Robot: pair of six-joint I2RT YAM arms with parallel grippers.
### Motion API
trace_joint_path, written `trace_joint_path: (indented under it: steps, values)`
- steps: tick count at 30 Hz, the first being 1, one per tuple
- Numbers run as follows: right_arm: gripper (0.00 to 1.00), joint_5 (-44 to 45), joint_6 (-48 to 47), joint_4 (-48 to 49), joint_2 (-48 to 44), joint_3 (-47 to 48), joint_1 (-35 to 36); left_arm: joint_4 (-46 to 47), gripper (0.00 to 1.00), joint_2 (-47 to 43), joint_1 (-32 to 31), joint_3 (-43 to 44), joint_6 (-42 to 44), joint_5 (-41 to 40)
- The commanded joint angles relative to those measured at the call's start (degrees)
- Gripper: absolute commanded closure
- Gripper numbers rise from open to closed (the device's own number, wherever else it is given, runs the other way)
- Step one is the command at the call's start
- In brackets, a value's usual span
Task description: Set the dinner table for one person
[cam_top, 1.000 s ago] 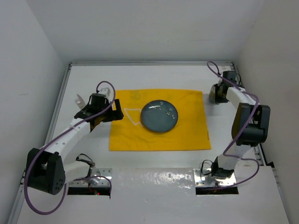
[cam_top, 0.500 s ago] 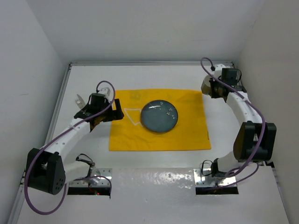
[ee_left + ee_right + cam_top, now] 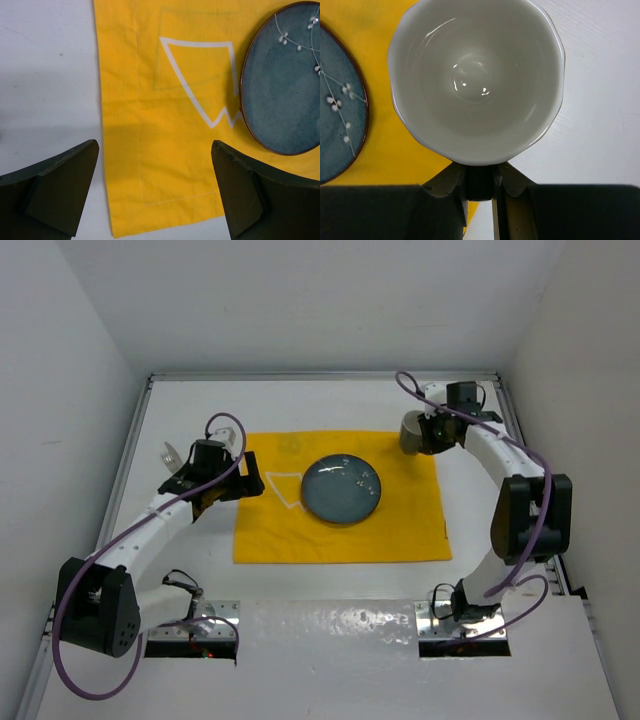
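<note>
The dinner table (image 3: 300, 405) is a white tabletop with metal rails. A yellow placemat (image 3: 400, 520) lies on it, with a blue-grey plate (image 3: 342, 488) at its middle. My right gripper (image 3: 428, 432) is shut on a white cup (image 3: 412, 430) and holds it over the placemat's far right corner. In the right wrist view the cup (image 3: 477, 80) is upright and empty, with the gripper (image 3: 480, 182) clamped at its near side. My left gripper (image 3: 240, 480) is open and empty over the placemat's left edge (image 3: 120, 150), its fingertips (image 3: 75, 165) wide apart; the plate (image 3: 285, 85) lies beyond.
Metal cutlery lies on the table left of my left gripper. White walls enclose the table on the left, far and right sides. The arm bases (image 3: 190, 625) stand at the near edge.
My right arm has carried the cup leftward from the table's right side to the placemat's far right corner. The left arm has not moved.
</note>
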Motion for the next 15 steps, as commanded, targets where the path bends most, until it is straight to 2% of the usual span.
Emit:
trace_joint_path:
  steps: [1,9,15]
  values:
    - [1.0,-1.22,-3.72,1.85,1.28,6.15,0.63,2.05,0.06,-1.06,0.84,-0.01,0.73,-0.11]
    - [1.0,1.58,-5.48,0.27,4.36,7.65,0.99,2.05,0.06,-0.8,0.84,-0.1,0.73,-0.37]
    - [1.0,2.47,-5.74,2.55,5.94,5.9,1.07,2.14,0.06,-0.63,0.84,-0.1,0.64,-0.72]
